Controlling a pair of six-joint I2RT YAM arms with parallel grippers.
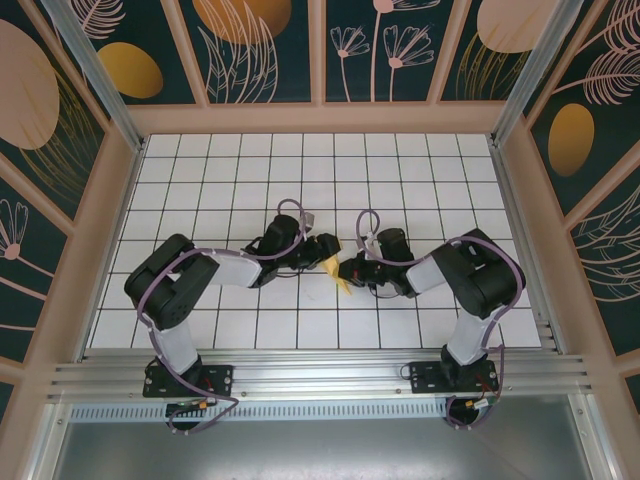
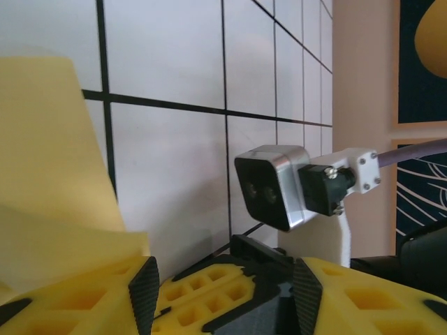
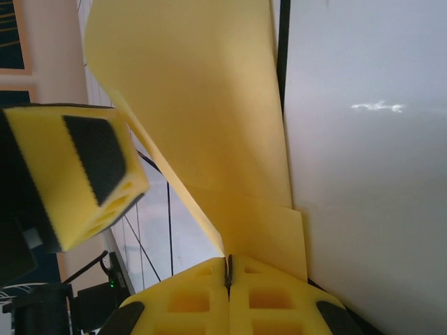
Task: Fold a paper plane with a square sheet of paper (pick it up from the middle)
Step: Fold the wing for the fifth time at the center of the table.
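- Right wrist view, nearest: my right gripper (image 3: pixel 228 266) is closed, its yellow honeycombed fingers pinching the lower edge of the thin, pale yellow square sheet of paper (image 3: pixel 209 118).
- Just beyond the pinch, the sheet rises as a curved flap, with a second layer showing below it. I judge I am holding it at the table top so a crease can be worked there.
- Beside that flap stands one black-padded finger (image 3: pixel 84 167) of my left gripper, close to the paper. I cannot tell whether it touches.
- Left wrist view: my left gripper (image 2: pixel 223 272) has its jaws apart with nothing between them. The sheet drapes past the outside of one finger, so I judge this gripper is poised to take hold, not gripping.
- Past those fingers, the silver wrist camera (image 2: pixel 274 183) on my right arm faces me.
- Farther back lies the white grid-tiled table (image 2: pixel 167 63). In the top external view both grippers meet mid-table with the sheet between them, and it has no dart shape yet.
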